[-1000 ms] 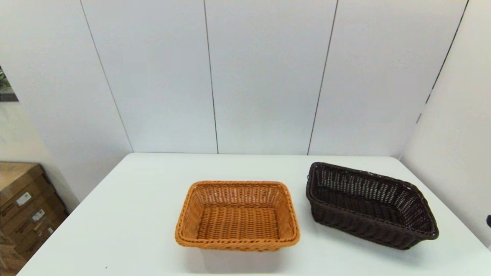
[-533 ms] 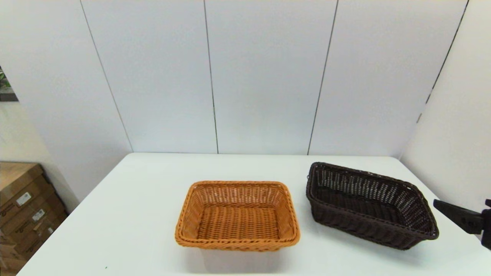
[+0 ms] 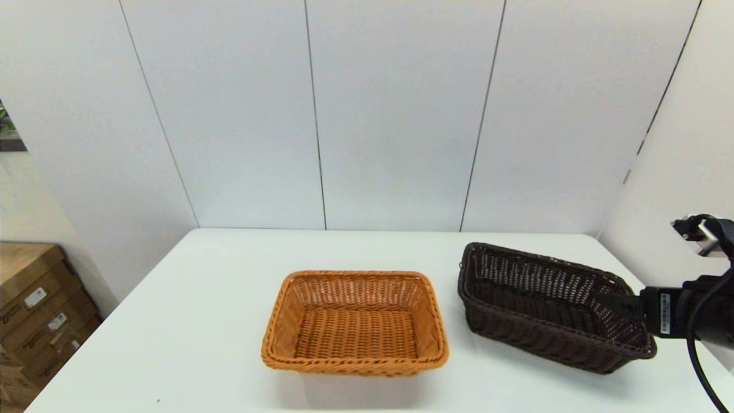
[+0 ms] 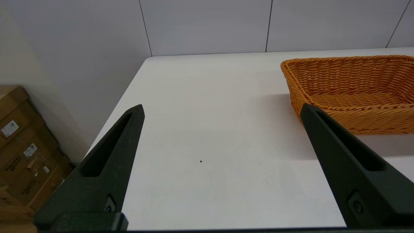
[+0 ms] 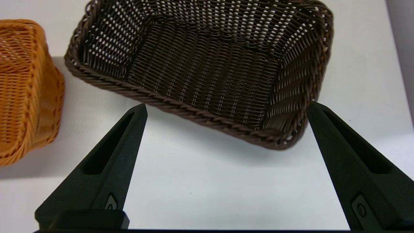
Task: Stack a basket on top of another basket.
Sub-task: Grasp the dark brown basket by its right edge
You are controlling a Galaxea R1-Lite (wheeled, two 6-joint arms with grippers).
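1. Dark basket [image 5: 207, 71]: on table [image 3: 200, 321], right side, skewed, untouched; not yet stacked.
2. Right gripper [image 5: 226, 106]: spread wide, empty, above the dark basket's right end.
3. Orange basket [image 3: 355, 321]: centre, just beside the dark one, apart.
4. Left gripper [image 4: 221, 110]: spread, empty, parked over bare table.
5. Risk: open weave snagging a fingertip; skewed pickup landing crooked.
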